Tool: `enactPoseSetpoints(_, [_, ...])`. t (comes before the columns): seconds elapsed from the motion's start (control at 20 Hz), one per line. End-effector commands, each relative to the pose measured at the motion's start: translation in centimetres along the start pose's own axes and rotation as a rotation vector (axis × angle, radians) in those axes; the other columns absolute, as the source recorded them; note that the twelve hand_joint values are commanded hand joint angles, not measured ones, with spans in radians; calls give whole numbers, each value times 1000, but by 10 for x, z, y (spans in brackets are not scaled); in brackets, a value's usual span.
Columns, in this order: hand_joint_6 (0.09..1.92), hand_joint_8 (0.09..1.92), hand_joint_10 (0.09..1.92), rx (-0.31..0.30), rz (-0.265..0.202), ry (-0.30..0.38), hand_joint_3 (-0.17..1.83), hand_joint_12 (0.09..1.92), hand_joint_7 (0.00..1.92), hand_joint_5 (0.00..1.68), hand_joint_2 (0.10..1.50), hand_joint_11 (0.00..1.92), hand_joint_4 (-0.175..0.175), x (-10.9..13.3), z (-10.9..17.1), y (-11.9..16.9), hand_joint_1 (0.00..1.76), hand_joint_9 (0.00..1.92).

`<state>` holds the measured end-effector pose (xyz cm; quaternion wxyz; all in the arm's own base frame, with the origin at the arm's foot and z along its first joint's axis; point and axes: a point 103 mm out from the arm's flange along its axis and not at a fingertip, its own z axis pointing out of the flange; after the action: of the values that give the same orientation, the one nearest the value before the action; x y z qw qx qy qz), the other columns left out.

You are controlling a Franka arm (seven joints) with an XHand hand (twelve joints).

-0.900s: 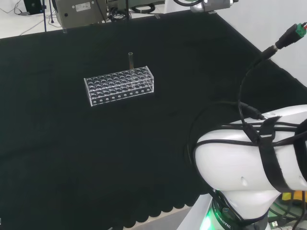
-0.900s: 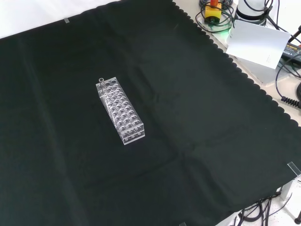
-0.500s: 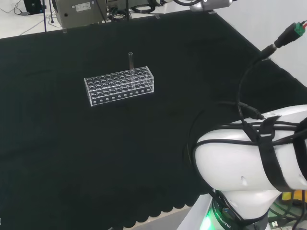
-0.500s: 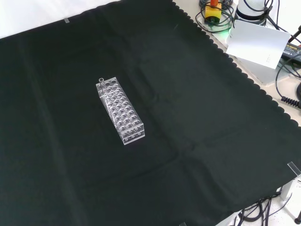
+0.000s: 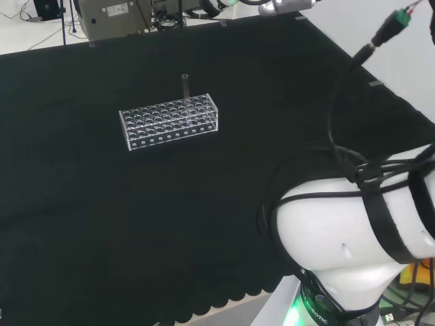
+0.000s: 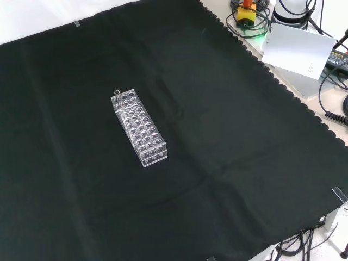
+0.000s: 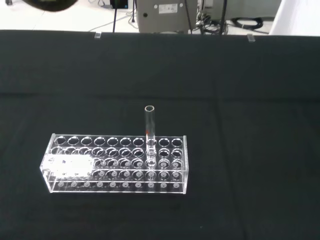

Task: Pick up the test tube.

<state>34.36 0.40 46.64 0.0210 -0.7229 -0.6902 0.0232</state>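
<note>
Right now the test tube stands upright in a clear rack, w/ its open rim well above the rack's top plate. Seen from the wrist, the tube sits in the row of holes farthest from the camera, a few holes in from one end; a small red mark shows on its wall just above the plate. From the head cam the test tube rises from the far row of the rack, towards the rack's right end. From the front cam the test tube shows as a small ring at the upper-left corner of the rack, which lies diagonally on the cloth. All other holes in the rack look vacant, as far as clear plastic lets me judge.

Rack rests on the black cloth, roughly mid-bench, nothing else just beside it. Cloth has a scalloped edge in the head & front views.

The arm's white link w/ black cables strapped round it sits at lower right of the head view, well apart from the rack. Hand's state: can't tell, fingers aren't visible to judge; it isn't holding the tube, though. A dark blurred shape at a corner of the wrist view is too unclear to ID.
</note>
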Motion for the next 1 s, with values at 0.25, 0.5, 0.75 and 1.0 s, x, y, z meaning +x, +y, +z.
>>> enactPoseSetpoints(0.25, [87, 863, 945, 73, -69, 95, 295, 1564, 153, 283, 775, 6, -102, 5, 19, 75, 732, 70])
enactPoseSetpoints(0.5, [165, 889, 929, 134, -78, 100, 333, 1564, 375, 430, 784, 119, -131, 11, 37, 103, 780, 273])
enactPoseSetpoints(0.75, [346, 881, 889, 207, -78, 86, 393, 1537, 475, 404, 765, 190, -142, 17, 65, 132, 807, 379])
enactPoseSetpoints(1.0, [502, 893, 886, 259, -76, 71, 432, 1529, 521, 352, 747, 224, -146, 21, 91, 158, 849, 428])
